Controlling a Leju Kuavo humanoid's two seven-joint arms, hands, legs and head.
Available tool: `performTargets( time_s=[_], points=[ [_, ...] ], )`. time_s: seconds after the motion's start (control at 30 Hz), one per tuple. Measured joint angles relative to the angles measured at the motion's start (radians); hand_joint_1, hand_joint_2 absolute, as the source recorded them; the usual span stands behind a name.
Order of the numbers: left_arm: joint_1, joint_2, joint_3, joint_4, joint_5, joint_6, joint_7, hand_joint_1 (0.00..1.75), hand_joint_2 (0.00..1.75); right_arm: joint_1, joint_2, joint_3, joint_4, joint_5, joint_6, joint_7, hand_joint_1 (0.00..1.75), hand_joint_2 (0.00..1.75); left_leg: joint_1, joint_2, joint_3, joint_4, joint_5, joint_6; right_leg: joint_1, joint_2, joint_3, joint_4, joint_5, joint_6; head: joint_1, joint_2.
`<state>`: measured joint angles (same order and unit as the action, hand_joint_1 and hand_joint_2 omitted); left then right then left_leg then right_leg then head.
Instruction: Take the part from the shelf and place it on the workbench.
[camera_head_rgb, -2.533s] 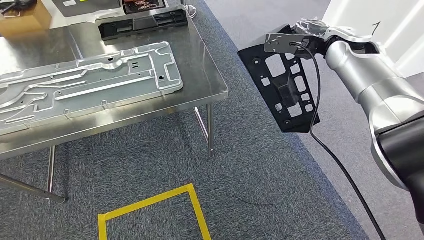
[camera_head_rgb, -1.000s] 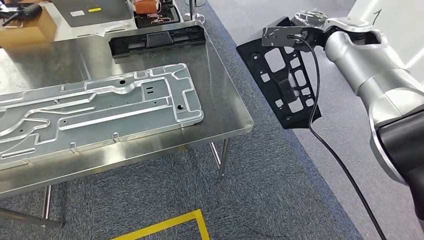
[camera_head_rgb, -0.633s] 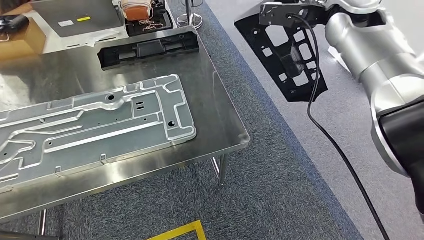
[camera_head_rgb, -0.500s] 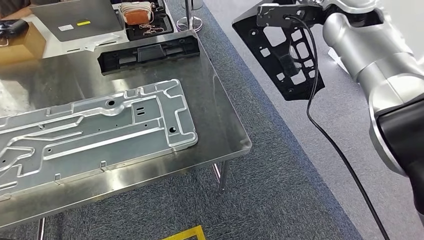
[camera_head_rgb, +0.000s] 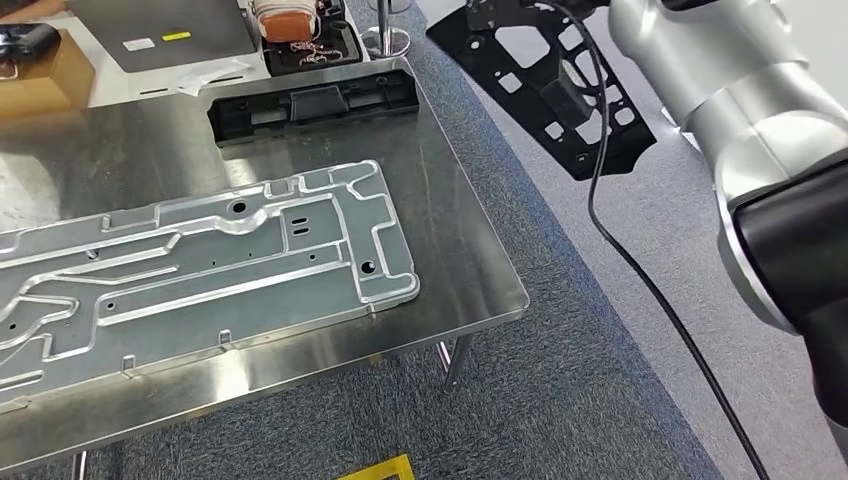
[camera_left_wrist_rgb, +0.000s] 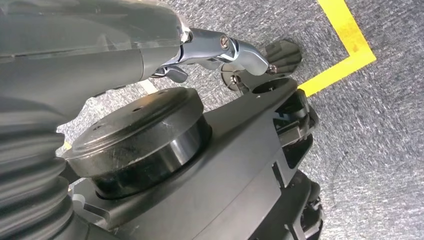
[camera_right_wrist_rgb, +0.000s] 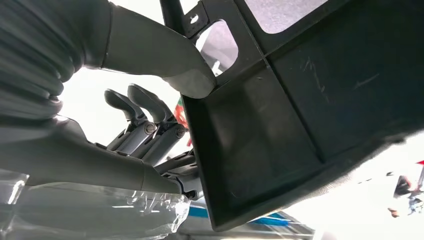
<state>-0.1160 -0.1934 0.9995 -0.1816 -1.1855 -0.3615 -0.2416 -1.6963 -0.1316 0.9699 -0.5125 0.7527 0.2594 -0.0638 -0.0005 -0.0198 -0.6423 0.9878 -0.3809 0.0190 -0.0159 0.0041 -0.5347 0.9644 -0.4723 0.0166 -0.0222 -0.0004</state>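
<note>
The right hand (camera_right_wrist_rgb: 150, 115) grips the black part (camera_head_rgb: 545, 85): in the right wrist view the thick thumb presses on one face of the part's rim and the darker fingers (camera_right_wrist_rgb: 142, 107) curl behind the other face, so the part is clamped between them. In the head view the part hangs in the air off the far right corner of the workbench (camera_head_rgb: 470, 255), tilted, its lower end over the grey floor (camera_head_rgb: 660, 220) beyond the carpet edge; it touches nothing but the hand. A black cable (camera_head_rgb: 640, 280) trails down from the wrist past the part.

On the workbench a large silver metal panel (camera_head_rgb: 200, 265) takes up most of the near surface, its right end close to the right edge, leaving a bare steel strip along the right side and the near edge. A second black part (camera_head_rgb: 310, 100) lies along the far edge. Between the two runs a band of bare steel. Behind the bench sit a tray (camera_head_rgb: 300, 40) with an orange object and a cardboard box (camera_head_rgb: 45, 65).

The left hand (camera_left_wrist_rgb: 220, 50) hangs over the carpet near yellow floor tape (camera_left_wrist_rgb: 345, 50); its fingers are open.

Against half a second ago, the whole head view has shifted: the bench lies a little lower and further right in the picture, and the held part stands higher and further left, nearer the bench's far corner
</note>
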Motion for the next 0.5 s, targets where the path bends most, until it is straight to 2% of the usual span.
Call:
performTargets(
  time_s=[0.23, 0.5],
  points=[
    [-0.005, 0.000, -0.002, 0.000, 0.009, 0.002, -0.013, 0.00, 1.75, -0.034, 0.143, 0.014, 0.033, -0.014, 0.031, -0.009, 1.75, 1.75, 0.000, 0.004, 0.008, 0.000, 0.000, 0.002, 0.001, 0.000, 0.007, -0.002, -0.003, 0.003, 0.000, 0.000],
    [-0.023, 0.000, -0.006, 0.000, -0.001, 0.018, 0.005, 0.00, 1.75, -0.033, 0.230, 0.015, 0.060, -0.031, -0.013, -0.031, 1.75, 1.75, 0.001, 0.004, 0.011, 0.000, 0.002, -0.001, 0.001, -0.001, 0.007, 0.004, -0.003, 0.003, 0.000, 0.000]
  ],
)
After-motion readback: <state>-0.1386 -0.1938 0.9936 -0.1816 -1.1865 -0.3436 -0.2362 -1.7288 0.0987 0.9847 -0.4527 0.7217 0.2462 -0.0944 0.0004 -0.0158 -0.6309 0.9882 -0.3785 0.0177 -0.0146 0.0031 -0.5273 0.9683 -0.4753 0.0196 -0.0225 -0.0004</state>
